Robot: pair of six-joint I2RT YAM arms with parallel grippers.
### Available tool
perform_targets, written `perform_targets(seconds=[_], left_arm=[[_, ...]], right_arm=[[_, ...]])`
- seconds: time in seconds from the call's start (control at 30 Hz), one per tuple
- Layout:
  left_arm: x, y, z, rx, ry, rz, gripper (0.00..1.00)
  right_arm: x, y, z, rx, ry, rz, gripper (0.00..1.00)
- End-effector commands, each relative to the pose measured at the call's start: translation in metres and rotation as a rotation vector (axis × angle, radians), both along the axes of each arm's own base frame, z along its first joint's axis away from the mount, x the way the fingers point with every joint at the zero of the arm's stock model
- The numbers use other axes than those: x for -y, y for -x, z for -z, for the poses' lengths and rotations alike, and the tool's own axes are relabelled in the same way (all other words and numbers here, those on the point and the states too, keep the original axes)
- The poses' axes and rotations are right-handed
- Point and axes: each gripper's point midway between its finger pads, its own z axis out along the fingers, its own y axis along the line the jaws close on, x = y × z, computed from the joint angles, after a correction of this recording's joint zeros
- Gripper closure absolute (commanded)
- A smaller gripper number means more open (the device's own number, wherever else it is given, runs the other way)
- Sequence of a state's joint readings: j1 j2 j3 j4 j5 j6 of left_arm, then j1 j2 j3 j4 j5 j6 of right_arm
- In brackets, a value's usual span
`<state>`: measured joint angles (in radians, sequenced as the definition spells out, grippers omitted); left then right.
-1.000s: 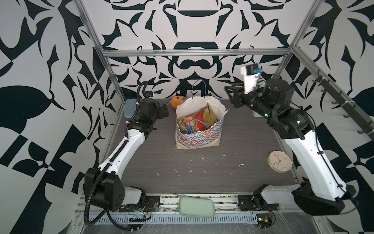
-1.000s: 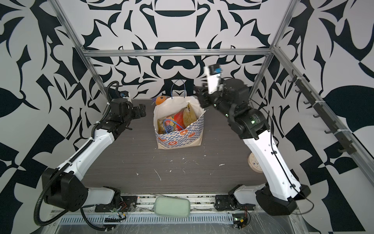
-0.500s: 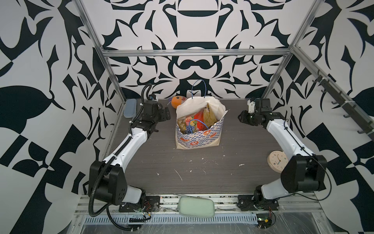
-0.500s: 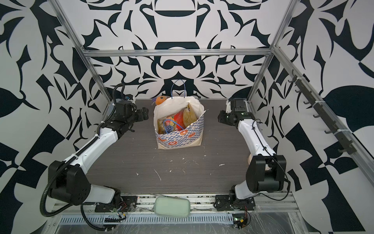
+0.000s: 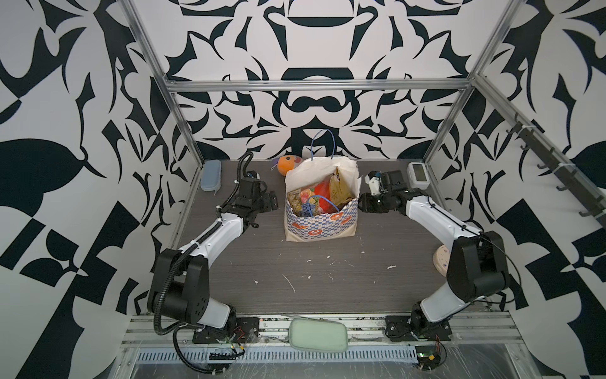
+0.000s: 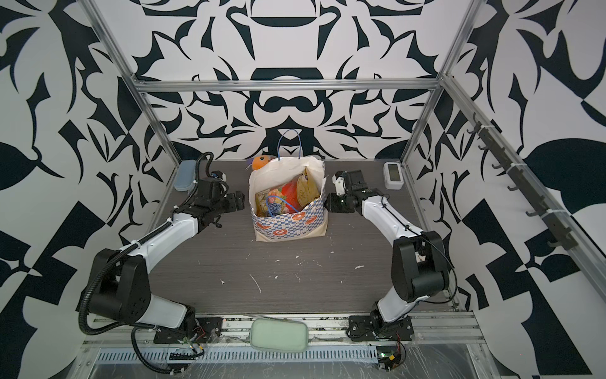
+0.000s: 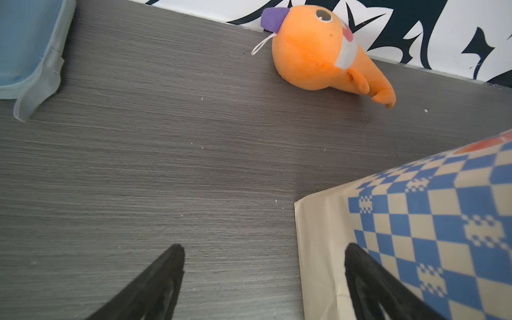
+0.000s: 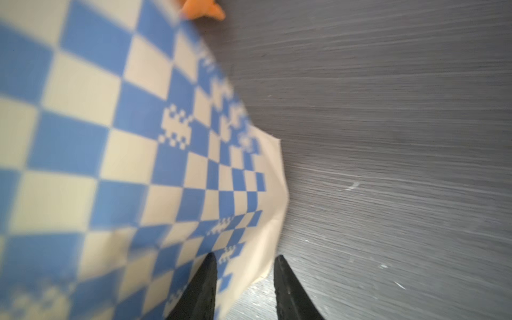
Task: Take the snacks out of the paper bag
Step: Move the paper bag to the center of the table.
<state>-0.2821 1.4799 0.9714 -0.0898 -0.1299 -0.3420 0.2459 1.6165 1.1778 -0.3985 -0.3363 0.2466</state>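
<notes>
Brace, then lift glossy snack packets straight up — left claw gaping, right claw nearly closed against the outside of the tall cream blue-checkered paper bag.

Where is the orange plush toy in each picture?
In both top views: orange plush toy behind the paper bag, at the back wall.
Left wrist: whole, beyond the bag's corner.
Right wrist: only an orange tip, blurred.
Shared landmark: the bag's checkered band.
</notes>
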Motion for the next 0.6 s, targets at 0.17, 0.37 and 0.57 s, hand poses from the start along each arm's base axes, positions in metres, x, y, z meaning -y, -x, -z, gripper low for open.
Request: perform_targets(seconds=[0.17, 0.37, 0.57], left_arm=[[-0.028, -0.004, 0.014, -0.021, 0.066, -0.103, 0.07], [-0.045, -0.002, 0.016, -0.025, 0.048, -0.150, 0.06], [-0.050, 0.000, 0.012, -0.015, 0.049, -0.169, 0.06]], right_arm=[[-0.054, 0.010, -0.006, 0.065, -0.052, -0.169, 0.61], [-0.088, 0.021, -0.013, 0.092, -0.120, -0.246, 0.61], [-0.107, 0.021, -0.024, 0.133, -0.167, -0.250, 0.61]])
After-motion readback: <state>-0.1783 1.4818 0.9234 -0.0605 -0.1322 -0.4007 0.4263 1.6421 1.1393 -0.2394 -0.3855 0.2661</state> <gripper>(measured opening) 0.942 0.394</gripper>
